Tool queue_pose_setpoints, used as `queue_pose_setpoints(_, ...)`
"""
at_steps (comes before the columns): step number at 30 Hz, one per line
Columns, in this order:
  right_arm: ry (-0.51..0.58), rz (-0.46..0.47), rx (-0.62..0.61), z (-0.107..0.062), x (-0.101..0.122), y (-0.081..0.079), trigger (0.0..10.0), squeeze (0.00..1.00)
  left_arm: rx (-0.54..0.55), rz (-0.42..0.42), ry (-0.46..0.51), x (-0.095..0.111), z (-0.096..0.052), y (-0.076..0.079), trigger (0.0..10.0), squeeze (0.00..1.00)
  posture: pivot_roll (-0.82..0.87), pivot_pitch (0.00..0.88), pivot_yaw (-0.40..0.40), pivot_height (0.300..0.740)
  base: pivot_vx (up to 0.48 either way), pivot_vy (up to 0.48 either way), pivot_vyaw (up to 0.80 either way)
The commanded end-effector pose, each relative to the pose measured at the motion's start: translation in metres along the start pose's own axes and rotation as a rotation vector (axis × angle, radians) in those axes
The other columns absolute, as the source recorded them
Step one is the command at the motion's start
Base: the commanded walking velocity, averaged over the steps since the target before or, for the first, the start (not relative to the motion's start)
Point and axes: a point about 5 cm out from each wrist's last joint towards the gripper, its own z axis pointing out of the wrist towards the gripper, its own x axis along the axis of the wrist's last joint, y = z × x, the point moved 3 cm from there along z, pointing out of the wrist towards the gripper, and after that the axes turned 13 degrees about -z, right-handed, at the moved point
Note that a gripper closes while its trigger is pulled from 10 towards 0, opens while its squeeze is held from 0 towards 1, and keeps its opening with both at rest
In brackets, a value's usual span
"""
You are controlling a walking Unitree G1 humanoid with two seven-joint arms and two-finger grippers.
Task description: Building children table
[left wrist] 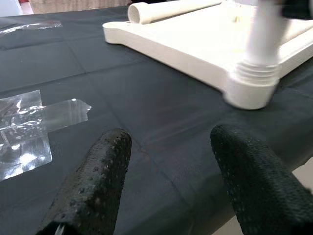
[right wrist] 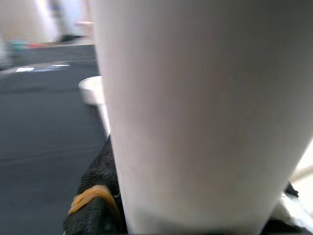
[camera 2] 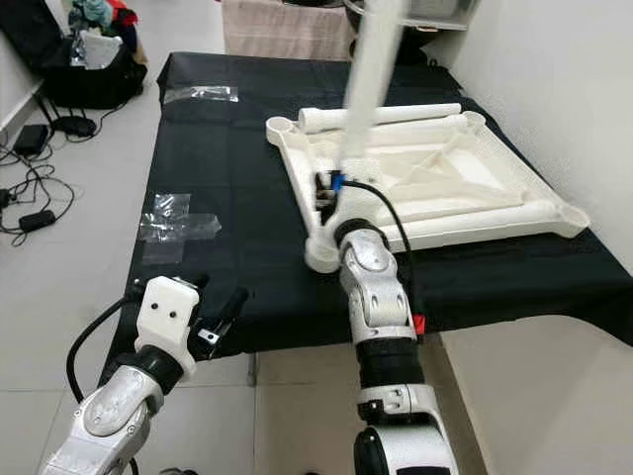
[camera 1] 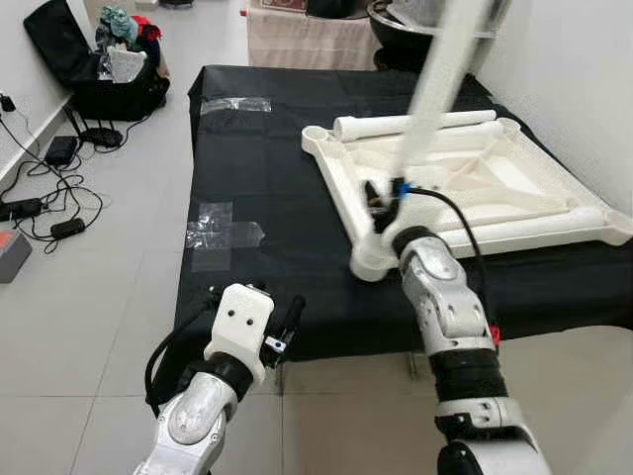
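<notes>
Right pincer (camera 1: 381, 203) grips leg (camera 1: 435, 84) over corner socket (camera 1: 371, 262) at 6 o'clock; tilted, threads may jam. Left pincer (left wrist: 171, 161) open, idle.

Right silver arm reached forward over the black-draped surface (camera 1: 257, 158), its right pincer (camera 1: 384, 201) clamped on a white cylindrical plastic table leg (camera 1: 442, 74), left silver arm low near the surface's front edge, left pincer (left wrist: 171, 166) with black fingers (left wrist: 93, 186) spread apart, holding nothing
</notes>
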Motion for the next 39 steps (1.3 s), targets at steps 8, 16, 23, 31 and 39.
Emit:
queue_pose_setpoints(8,0.005,0.063,-0.055,-0.007,0.0,-0.012,10.0,1.0,-0.006,0.005,-0.011,-0.004,-0.001,0.002,10.0,0.0,0.08,0.176,-0.117,0.74,0.0,0.0,0.0)
queue_pose_setpoints(16,0.153,0.101,0.154,0.001,0.021,-0.013,10.0,0.0,-0.006,0.003,-0.009,-0.003,-0.001,0.002,10.0,0.0,0.08,0.177,-0.12,0.74,0.0,0.0,0.0)
queue_pose_setpoints(23,0.188,0.146,0.71,-0.01,0.016,-0.026,10.0,0.0,-0.007,0.002,-0.009,-0.002,0.0,0.002,10.0,0.0,0.07,0.177,-0.118,0.74,0.0,0.0,0.0)
queue_pose_setpoints(31,0.205,0.111,1.244,-0.044,0.016,-0.051,10.0,0.0,-0.01,0.003,-0.009,-0.002,-0.001,0.003,10.0,0.0,0.08,0.177,-0.118,0.74,0.0,0.0,0.0)
queue_pose_setpoints(39,0.251,0.035,1.338,-0.046,0.019,-0.074,4.3,0.0,-0.011,0.004,-0.011,-0.003,-0.002,0.004,10.0,0.0,0.1,0.173,-0.122,0.74,0.0,0.0,0.0)
